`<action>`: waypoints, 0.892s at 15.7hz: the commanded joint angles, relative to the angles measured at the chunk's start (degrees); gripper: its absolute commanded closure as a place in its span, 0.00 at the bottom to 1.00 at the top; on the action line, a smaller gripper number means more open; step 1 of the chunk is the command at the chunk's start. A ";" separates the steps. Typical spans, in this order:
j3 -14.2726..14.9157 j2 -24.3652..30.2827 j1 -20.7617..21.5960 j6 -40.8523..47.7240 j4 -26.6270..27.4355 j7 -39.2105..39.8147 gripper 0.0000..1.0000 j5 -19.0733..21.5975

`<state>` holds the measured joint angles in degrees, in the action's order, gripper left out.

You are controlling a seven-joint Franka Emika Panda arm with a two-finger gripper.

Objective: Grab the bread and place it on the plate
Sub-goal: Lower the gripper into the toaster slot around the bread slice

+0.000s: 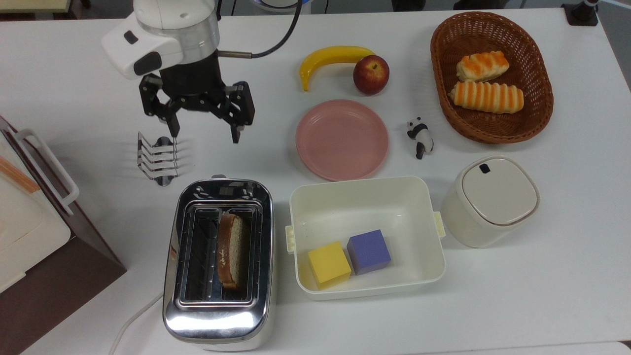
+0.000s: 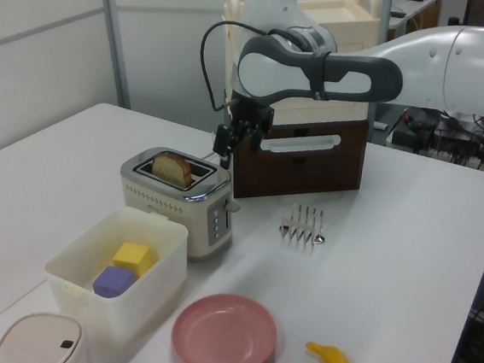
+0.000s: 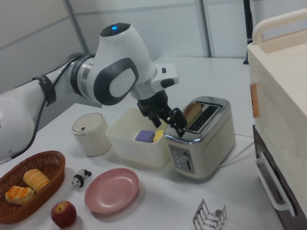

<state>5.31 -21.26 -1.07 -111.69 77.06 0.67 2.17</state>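
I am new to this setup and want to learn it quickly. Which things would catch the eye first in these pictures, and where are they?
The white robot arm's open gripper hangs above the table, between the toast rack and the pink plate. Near the top view's bottom edge, a shiny toaster holds the bread upright in one slot. At the top view's top right, a brown wicker basket holds two striped rolls.

white table (image 1: 542, 276); pale panelled wall (image 2: 40, 50); cream-and-brown cabinet (image 3: 288, 114) at the right view's right
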 commanded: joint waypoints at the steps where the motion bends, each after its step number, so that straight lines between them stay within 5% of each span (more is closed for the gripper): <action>1: 0.31 -1.50 0.80 -9.49 1.42 -3.38 0.00 3.71; 6: -1.35 -4.05 0.80 -19.43 1.77 -10.50 0.00 3.80; 14: -1.80 -6.87 3.44 -29.19 1.77 -11.48 0.00 3.80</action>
<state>3.09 -28.30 1.28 -137.14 77.60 -9.97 5.23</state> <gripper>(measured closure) 0.000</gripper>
